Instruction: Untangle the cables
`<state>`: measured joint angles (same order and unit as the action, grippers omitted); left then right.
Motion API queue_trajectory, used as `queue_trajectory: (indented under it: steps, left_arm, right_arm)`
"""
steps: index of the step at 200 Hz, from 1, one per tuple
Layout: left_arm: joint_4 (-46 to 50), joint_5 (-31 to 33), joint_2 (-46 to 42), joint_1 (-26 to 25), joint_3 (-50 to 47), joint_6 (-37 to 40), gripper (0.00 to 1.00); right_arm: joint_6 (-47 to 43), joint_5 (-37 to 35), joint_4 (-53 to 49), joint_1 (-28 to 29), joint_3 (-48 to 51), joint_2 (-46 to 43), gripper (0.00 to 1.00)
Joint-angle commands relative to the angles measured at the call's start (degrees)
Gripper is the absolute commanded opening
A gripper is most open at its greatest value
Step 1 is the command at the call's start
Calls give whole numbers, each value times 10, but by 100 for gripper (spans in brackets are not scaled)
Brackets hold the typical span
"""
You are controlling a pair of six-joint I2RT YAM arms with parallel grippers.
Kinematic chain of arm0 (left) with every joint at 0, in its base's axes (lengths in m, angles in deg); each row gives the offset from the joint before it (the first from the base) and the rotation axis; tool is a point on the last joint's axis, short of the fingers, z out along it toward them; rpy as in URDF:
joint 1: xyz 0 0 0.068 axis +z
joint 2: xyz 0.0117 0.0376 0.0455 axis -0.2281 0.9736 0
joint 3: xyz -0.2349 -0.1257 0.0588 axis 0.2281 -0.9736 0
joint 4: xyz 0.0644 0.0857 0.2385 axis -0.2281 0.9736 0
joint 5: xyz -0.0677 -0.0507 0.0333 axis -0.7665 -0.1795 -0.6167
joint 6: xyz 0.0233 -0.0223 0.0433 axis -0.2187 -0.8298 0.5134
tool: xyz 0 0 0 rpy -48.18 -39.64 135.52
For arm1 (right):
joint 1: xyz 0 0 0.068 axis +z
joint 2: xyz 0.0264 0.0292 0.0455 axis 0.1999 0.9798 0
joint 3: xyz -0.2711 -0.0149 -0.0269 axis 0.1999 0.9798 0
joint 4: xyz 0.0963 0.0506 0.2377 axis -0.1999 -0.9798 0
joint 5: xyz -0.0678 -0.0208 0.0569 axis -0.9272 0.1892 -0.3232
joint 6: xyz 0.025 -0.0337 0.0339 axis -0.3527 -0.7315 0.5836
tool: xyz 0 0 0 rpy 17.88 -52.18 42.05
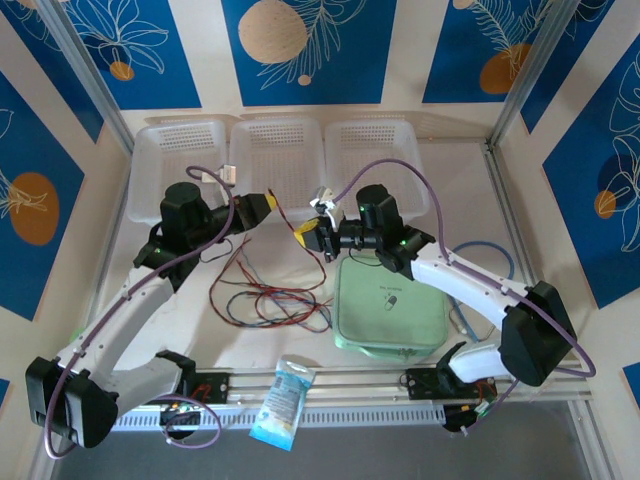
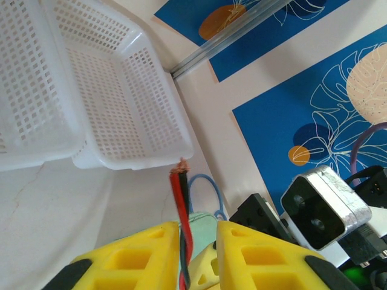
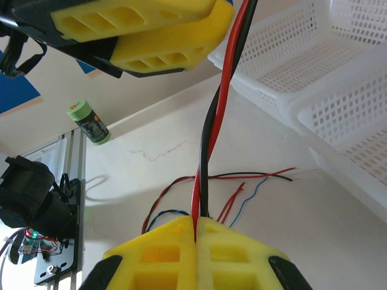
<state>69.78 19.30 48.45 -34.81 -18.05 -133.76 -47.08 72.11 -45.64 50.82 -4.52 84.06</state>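
A twisted red-and-black cable (image 3: 208, 139) runs taut between my two grippers, lifted off the table. My right gripper (image 3: 196, 220) is shut on it, the pair coming out of the closed seam between the yellow fingers. My left gripper (image 2: 198, 226) stands a little open. The same cable (image 2: 181, 205) passes between its fingers against the left one, its bare copper end poking out beyond them. From above, the left gripper (image 1: 262, 205) and right gripper (image 1: 308, 238) hover close together in front of the baskets. The other cables (image 1: 265, 295), red, black and blue, lie in a loose tangle on the table below.
Three white baskets (image 1: 278, 150) line the back of the table. A pale green tray (image 1: 390, 305) lies under the right arm, with a light-blue cord (image 1: 495, 262) beside it. A blue-white packet (image 1: 282, 400) rests at the front rail. A green-capped bottle (image 3: 89, 124) stands near the left arm's base.
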Motion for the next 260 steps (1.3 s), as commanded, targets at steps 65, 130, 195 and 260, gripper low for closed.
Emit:
queue_trajectory:
  steps: [65, 130, 195, 260]
  left_arm:
    - [-7, -1, 2, -4, -1, 0, 11]
    - [1, 10, 2, -5, -4, 4, 30]
    - [-1, 13, 2, -5, -5, 2, 18]
    - [-11, 12, 6, -4, -9, -4, 20]
  right_arm:
    - [-1, 25, -10, -1, -20, 5, 0]
    - [-5, 24, -7, -1, -16, -2, 0]
    - [-4, 28, -8, -1, -16, 1, 0]
    - [-5, 33, -9, -1, -17, 2, 0]
